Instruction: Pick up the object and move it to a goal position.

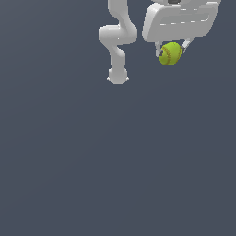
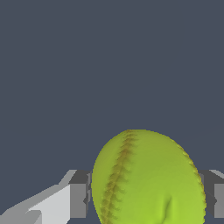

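Closed around the ball (image 1: 170, 53), the claw (image 1: 171, 47) hangs near the top of the exterior view, toward that view's right. Its two thin fingers (image 1: 186, 44) come down from the broad white hand and meet the ball on opposite sides, so the gap between them is only as wide as the ball itself. That ball is yellow-green with thin reddish stitched seams curving across it, and it is clearly narrower than the white hand above it. Most of the ball shows below the hand, with only its upper part tucked between the fingers. To the exterior view's left of the claw, the white arm (image 1: 118, 37) bends down in a curve to its rounded base (image 1: 118, 76), which stands on the plain dark grey-blue surface (image 1: 115, 175) filling the rest of the picture. From the wrist view the ball (image 2: 148, 179) looms large, one seam running along its side and another along its far edge, with grey finger pads (image 2: 80, 192) pressed against both flanks. No shadow or contact mark tells whether the ball touches the surface beneath it, so I cannot tell its height.
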Motion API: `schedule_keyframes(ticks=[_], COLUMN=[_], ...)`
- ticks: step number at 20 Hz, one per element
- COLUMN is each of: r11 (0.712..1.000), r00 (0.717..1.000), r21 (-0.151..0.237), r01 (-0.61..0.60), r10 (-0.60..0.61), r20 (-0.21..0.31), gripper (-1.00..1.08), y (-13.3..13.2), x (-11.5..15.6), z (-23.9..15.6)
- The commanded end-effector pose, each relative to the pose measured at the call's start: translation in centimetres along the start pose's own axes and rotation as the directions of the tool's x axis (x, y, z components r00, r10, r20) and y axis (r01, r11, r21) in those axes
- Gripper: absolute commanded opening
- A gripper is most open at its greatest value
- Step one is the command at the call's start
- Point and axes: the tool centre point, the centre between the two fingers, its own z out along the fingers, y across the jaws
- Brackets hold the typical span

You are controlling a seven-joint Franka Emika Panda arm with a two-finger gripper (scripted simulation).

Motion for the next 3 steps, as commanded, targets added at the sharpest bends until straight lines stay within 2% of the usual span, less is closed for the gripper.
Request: schedule_keyframes(ticks=[1, 3], r11=[1.000, 1.000], r00=[1.000, 1.000], r21=[0.000, 0.000], r01=[-0.001, -0.001], r10=[0.001, 0.001], r20=[-0.001, -0.001], gripper=[-1.00, -1.00], y=[-0.09, -0.11], x=[0.00, 0.03], z=[-0.45, -0.49])
